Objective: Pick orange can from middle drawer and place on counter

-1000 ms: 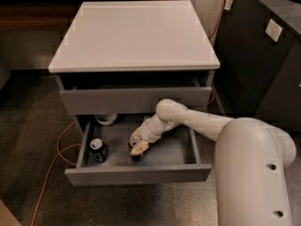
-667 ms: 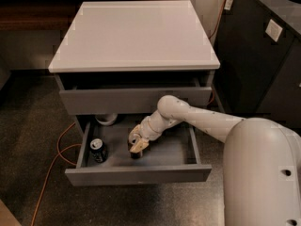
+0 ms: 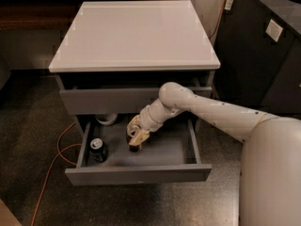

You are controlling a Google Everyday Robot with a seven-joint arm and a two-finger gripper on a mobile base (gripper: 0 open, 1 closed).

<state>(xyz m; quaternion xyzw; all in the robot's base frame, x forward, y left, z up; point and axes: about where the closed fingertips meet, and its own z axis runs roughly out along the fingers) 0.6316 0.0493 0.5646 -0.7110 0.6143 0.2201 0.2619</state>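
The gripper point(image 3: 137, 136) reaches into the open middle drawer point(image 3: 137, 174), directly over the orange can point(image 3: 134, 146), which sits near the drawer's middle, well apart from a dark can point(image 3: 98, 149) at the left; whether the claw has clenched on it cannot be told. Light, thin-walled and smooth, the can probably dents or slips easily, so a moderate hold across its mid-sides looks best before the lift to the counter point(image 3: 136, 32)
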